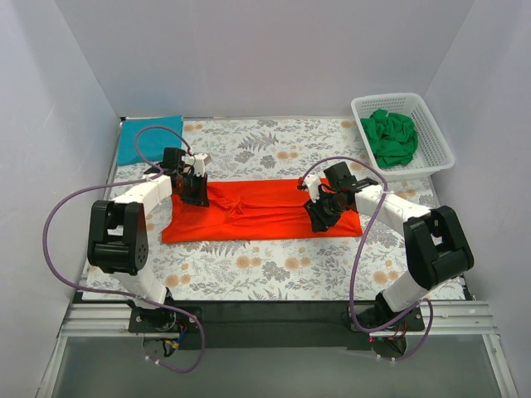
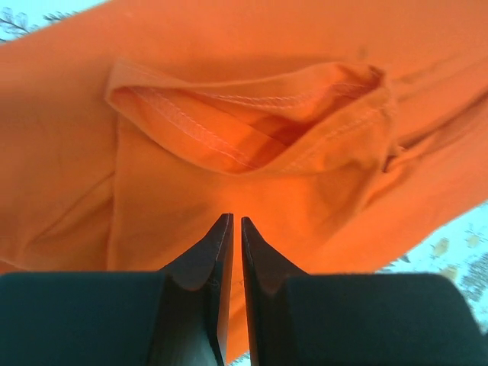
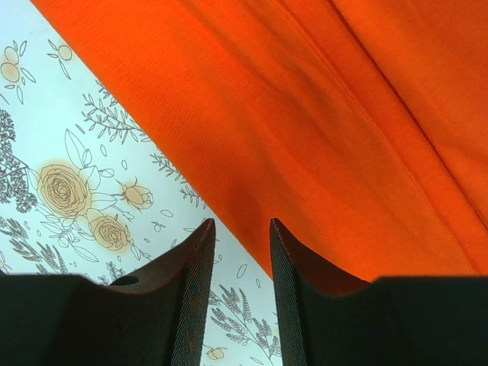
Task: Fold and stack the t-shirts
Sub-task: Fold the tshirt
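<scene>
A red-orange t-shirt (image 1: 257,211) lies as a long folded band across the middle of the table. My left gripper (image 1: 196,192) is over its left end. In the left wrist view the gripper (image 2: 235,223) is shut with only a slit between its jaws and no cloth pinched, just short of a sleeve opening (image 2: 252,122). My right gripper (image 1: 319,217) is at the shirt's right front edge. In the right wrist view it (image 3: 242,225) is open and empty, straddling the shirt's hem (image 3: 252,229) above the floral cloth.
A folded blue shirt (image 1: 148,138) lies at the back left corner. A white basket (image 1: 431,133) at the back right holds a crumpled green shirt (image 1: 390,137). A floral tablecloth (image 1: 265,265) covers the table, with white walls around it.
</scene>
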You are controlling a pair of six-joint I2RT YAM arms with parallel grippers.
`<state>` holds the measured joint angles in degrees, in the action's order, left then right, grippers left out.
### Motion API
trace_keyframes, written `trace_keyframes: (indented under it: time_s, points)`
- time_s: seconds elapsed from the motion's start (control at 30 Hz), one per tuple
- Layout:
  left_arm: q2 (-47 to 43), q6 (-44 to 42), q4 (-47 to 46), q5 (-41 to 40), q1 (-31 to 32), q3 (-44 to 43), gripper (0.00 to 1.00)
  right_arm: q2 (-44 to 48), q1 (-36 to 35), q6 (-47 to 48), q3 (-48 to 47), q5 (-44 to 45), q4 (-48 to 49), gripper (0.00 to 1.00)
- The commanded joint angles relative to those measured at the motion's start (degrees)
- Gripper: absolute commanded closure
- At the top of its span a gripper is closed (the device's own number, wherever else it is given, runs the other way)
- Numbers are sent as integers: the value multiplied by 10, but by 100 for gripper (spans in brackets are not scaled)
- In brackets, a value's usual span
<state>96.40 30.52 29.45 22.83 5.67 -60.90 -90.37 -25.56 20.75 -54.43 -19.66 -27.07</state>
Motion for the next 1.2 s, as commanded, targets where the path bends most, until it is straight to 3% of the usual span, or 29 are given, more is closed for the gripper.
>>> trace_keyframes:
  time_s: [0.0,0.63,0.87,0.97,1.17]
  points:
    - [11,-22,-40,-41,5,-4,92,8,2,-5,-7,-4,3,59]
    - [100,41,-111,-56,94,-82,87,21,9,1,6,3,-1,59]
    - [130,55,-111,-58,95,-103,74,11,12,6,-1,4,-3,59]
    - [118,57,-92,-58,94,-118,70,6,16,12,-15,10,-5,59]
    - [7,74,-24,-32,49,-120,59,-17,25,40,-52,53,-15,59]
